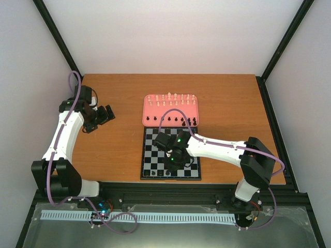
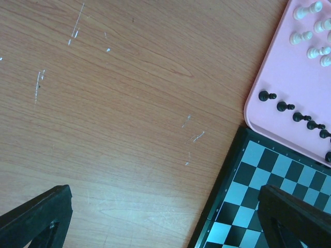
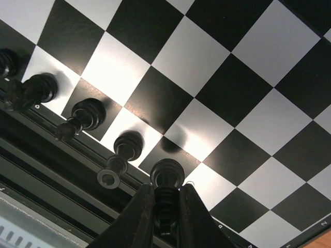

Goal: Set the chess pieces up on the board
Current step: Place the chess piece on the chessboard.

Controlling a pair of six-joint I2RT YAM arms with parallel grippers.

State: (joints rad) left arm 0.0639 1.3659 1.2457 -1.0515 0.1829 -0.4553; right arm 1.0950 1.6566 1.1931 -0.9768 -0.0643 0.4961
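The right hand (image 3: 166, 219) is clenched on a small black chess piece (image 3: 166, 178), pinching its upper body over the 6 o'clock edge row of the glossy black-and-grey square chessboard (image 1: 155, 137); whether its base touches the square I cannot tell. Four more black chessmen (image 3: 85, 114) stand upright along that same row, toward 10 o'clock from the held one. At 12 o'clock of the chessboard, just beside it, lies a pink rounded plastic tray (image 1: 150, 111) holding a row of black men (image 1: 170, 120) and cream-white chessmen (image 1: 173, 98). The left hand (image 1: 101, 118) hovers released, fingers (image 2: 36, 217) wide apart, over the bare wooden table (image 1: 222, 103) at 10 o'clock of the chessboard.
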